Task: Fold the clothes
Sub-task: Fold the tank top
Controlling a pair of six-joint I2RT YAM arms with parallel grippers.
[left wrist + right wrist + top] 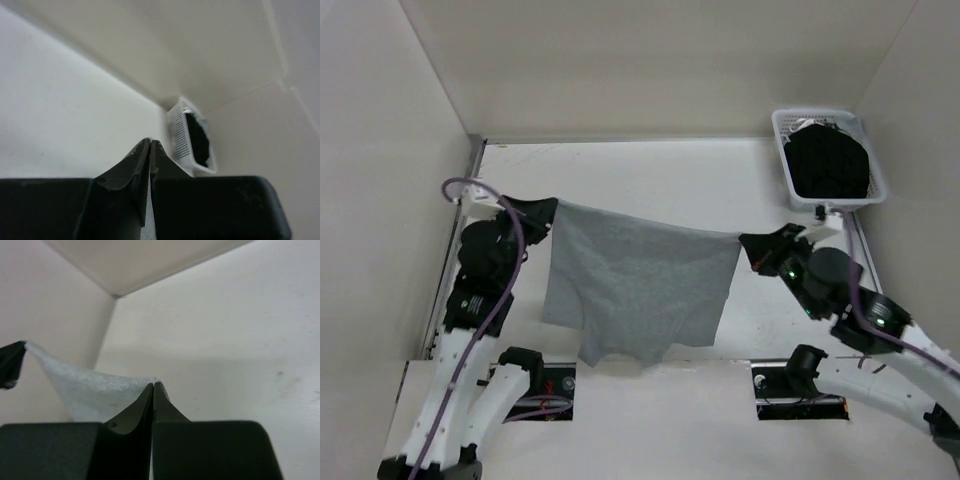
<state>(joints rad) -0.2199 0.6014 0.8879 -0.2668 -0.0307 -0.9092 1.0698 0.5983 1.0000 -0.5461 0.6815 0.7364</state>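
Closest to me, the lower edge of the grey top (640, 285) hangs down toward the near side of the table (650, 170), uneven, with one part sagging lower than the rest. I cannot tell whether that edge touches the table or hangs just above it.

The top is spread between my two hands like a sheet on a line. My left gripper (545, 210) is clamped on its upper left corner, and my right gripper (748, 245) is clamped on its upper right corner. The upper edge runs nearly straight between them, sloping a little down toward the right.

From my right wrist, the fingers (153, 387) are pressed tight together with the pale cloth (95, 390) coming out at their tips. It stretches away to the left, where the dark tip of my other hand (10, 365) pinches the far corner.

From my left wrist, the fingers (150, 145) are closed to a narrow gap, but no cloth shows in that view.

Beyond the top, bare table runs to the back wall (650, 60). In the far right corner a white basket (780, 125) stands well apart from the top, with black clothes (830, 165) piled inside. The same basket (177, 135) shows past my left fingers.
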